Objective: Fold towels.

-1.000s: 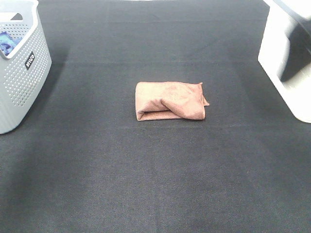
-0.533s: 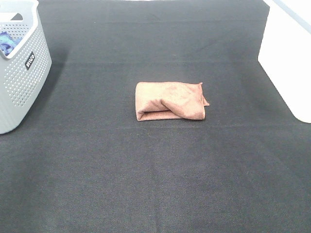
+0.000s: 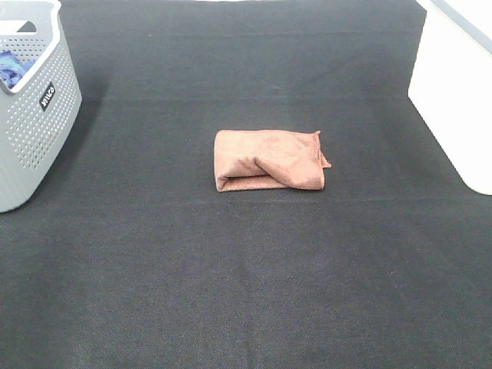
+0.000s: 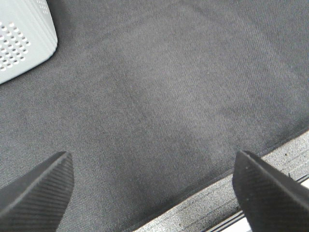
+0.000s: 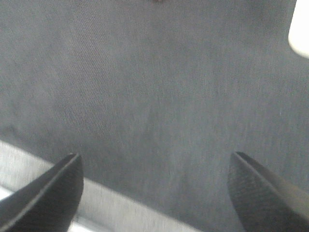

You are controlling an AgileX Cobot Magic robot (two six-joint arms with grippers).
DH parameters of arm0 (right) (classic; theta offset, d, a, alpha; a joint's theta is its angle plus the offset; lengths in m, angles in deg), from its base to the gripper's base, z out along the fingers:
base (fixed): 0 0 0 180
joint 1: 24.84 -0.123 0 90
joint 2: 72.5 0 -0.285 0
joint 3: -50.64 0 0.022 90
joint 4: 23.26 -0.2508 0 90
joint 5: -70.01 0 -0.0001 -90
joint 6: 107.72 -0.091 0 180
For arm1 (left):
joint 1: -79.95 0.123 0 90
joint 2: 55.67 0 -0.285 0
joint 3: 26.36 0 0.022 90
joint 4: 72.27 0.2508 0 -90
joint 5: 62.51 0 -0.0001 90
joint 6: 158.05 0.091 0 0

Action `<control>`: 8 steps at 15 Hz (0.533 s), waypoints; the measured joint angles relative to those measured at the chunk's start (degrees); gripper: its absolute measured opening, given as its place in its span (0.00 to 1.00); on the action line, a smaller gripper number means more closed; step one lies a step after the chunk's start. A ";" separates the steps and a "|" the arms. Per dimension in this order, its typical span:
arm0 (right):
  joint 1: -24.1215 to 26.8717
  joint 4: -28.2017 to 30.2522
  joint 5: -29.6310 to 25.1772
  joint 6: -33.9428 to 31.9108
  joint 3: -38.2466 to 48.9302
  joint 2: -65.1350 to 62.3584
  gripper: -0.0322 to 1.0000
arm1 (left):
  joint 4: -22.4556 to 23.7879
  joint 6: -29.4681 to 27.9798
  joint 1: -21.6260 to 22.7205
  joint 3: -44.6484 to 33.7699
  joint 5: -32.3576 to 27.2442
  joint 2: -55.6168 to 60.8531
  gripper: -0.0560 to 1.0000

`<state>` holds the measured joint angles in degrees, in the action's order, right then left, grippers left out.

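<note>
Dark grey woven cloth surface [image 3: 246,292] filling almost the whole exterior high view. Folded reddish-brown towel [image 3: 269,160] near the centre, a rough rectangle with one loose corner poking out at its 3 o'clock end and a diagonal overlap across the top layer. Grey perforated laundry basket [image 3: 34,115] at 10 o'clock from the towel, well apart from it, with a dark label on its side and something blue [image 3: 11,68] inside. White boxy object [image 3: 453,92] at 2 o'clock from the towel, also well apart, cut off by the frame edge. Neither arm visible from the high camera.

From the left wrist: left gripper [image 4: 152,186] open, dark ribbed fingertips [image 4: 41,188] spread wide and holding nothing, over bare surface; a corner of the basket [image 4: 24,41] in view, plus a lighter grey border strip [image 4: 231,193] where the cloth ends, unseen from above.

From the right wrist: right gripper [image 5: 154,186] likewise open and empty, fingertips [image 5: 258,188] far apart over bare cloth; pale strip [image 5: 34,169] along the cloth's edge; a bit of the white object [image 5: 300,24] at one corner. Somewhat blurred. Towel not clearly seen in either wrist view.
</note>
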<state>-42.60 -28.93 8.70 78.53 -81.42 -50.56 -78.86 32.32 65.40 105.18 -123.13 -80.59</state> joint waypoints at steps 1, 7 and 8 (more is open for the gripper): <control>0.00 0.00 0.06 0.00 0.00 -0.57 0.78 | 0.00 0.06 0.00 0.00 0.00 0.00 0.86; 0.00 -0.11 0.11 0.00 0.00 -0.92 0.78 | 0.00 0.17 0.00 0.00 0.00 0.00 0.85; 0.00 -0.11 0.11 0.00 0.00 -0.92 0.78 | 0.00 0.17 0.00 0.00 0.00 0.00 0.85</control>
<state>-42.60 -29.04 8.82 78.53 -81.42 -51.48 -78.86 32.49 65.40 105.18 -123.13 -80.59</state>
